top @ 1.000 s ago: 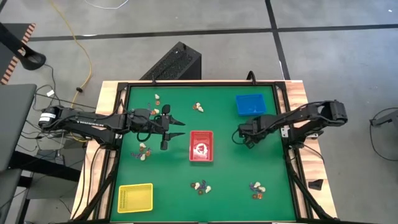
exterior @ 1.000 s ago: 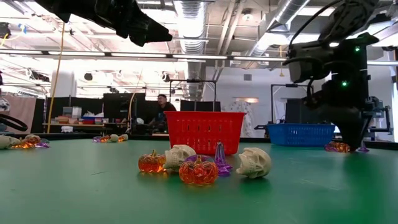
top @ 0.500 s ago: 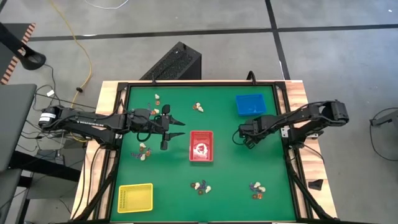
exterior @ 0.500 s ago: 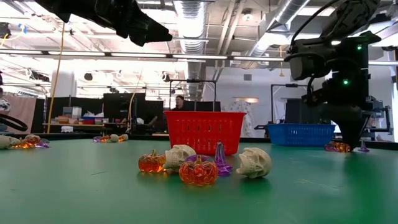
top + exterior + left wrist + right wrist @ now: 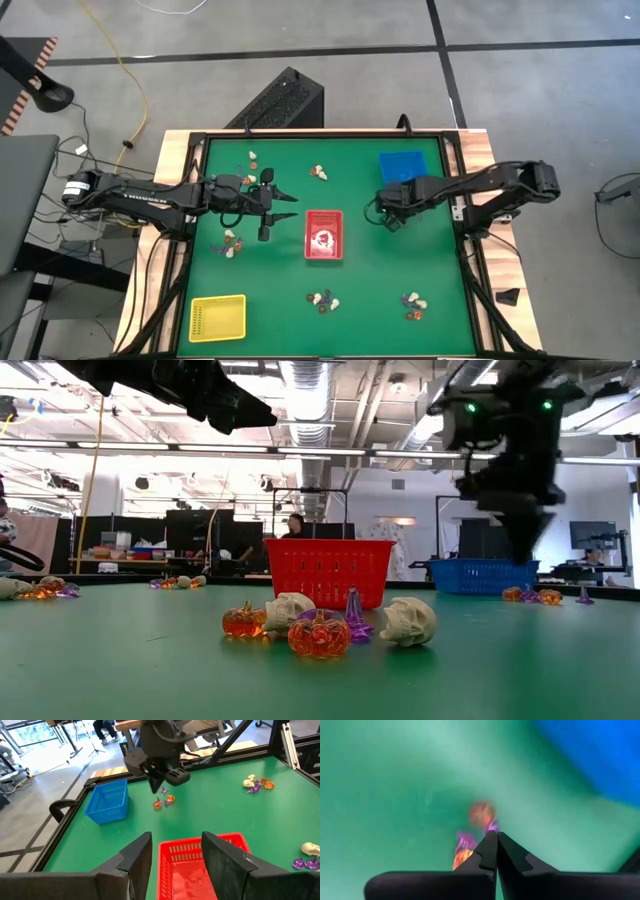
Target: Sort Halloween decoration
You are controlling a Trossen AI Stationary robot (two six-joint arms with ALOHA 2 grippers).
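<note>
Right hand [image 5: 390, 222] raised above the green counter [image 5: 370, 270], fingers clenched tip to tip, nothing visibly gripped, between red tray [image 5: 323, 234] and blue tray [image 5: 403, 167]; small orange and purple trinkets [image 5: 164, 801] lying on the counter directly beneath it. Left hand [image 5: 281, 206] spread open, hovering empty just left of the red tray. Other trinket clusters scattered: near front edge [image 5: 322, 299], front right [image 5: 412, 304], beside left arm [image 5: 230, 243], back [image 5: 318, 172].

Green table [image 5: 370, 270] carries red tray [image 5: 323, 235], blue tray [image 5: 403, 167], yellow tray [image 5: 217, 318], orange pumpkins [image 5: 318, 636].
</note>
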